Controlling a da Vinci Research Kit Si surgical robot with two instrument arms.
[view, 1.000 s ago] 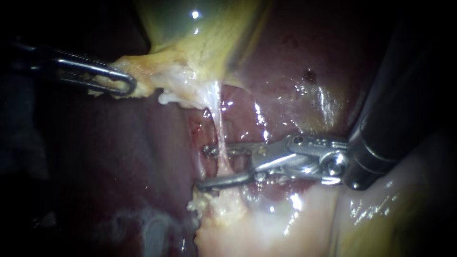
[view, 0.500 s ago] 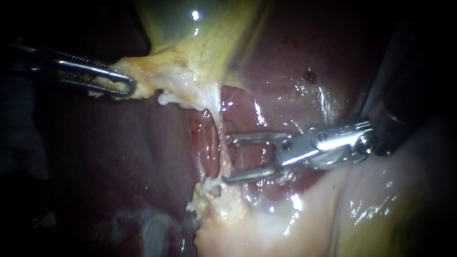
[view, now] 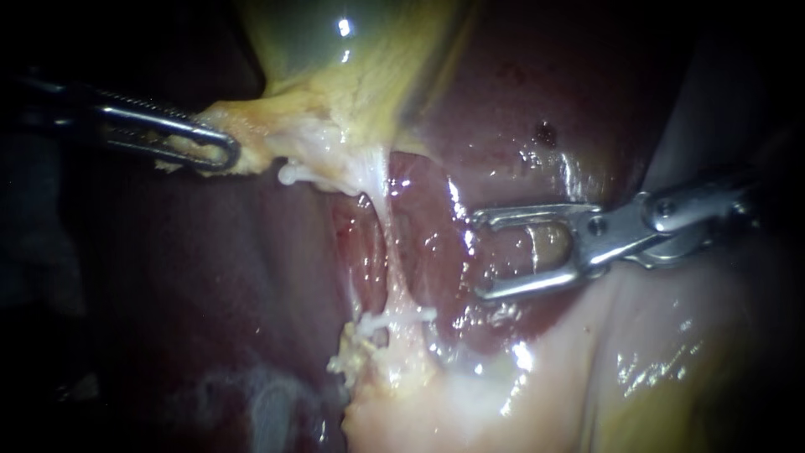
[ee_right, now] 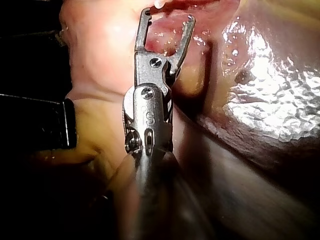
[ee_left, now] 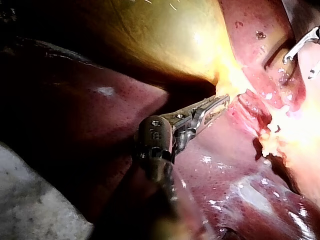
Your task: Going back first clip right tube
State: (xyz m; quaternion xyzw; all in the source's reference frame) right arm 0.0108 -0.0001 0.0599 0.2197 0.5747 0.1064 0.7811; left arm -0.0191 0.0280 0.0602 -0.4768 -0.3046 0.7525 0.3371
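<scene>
Endoscope view shows two tools. My left instrument (view: pixel 216 148) comes in from the left. Its jaws are closed tight on the yellow edge of the gallbladder (view: pixel 352 75) and hold it. My right instrument (view: pixel 478 257) comes in from the right. Its jaws are wide open, like a fork with two prongs, and they hold nothing. They lie over the wet red liver (view: pixel 503 117), and the liver shows in the gap between them. I count one thin pale tube (view: pixel 387 243). It runs down from the gallbladder to a lump of pale tissue (view: pixel 436 394) at the bottom. The tube sits between the two tools, near the tips of the open jaws but not touching them. I cannot tell whether it is the right tube. Left wrist view shows the left jaws nearly together, with their tips in the yellow tissue. Right wrist view shows the right jaws spread wide, with red tissue showing between them and nothing gripped.
</scene>
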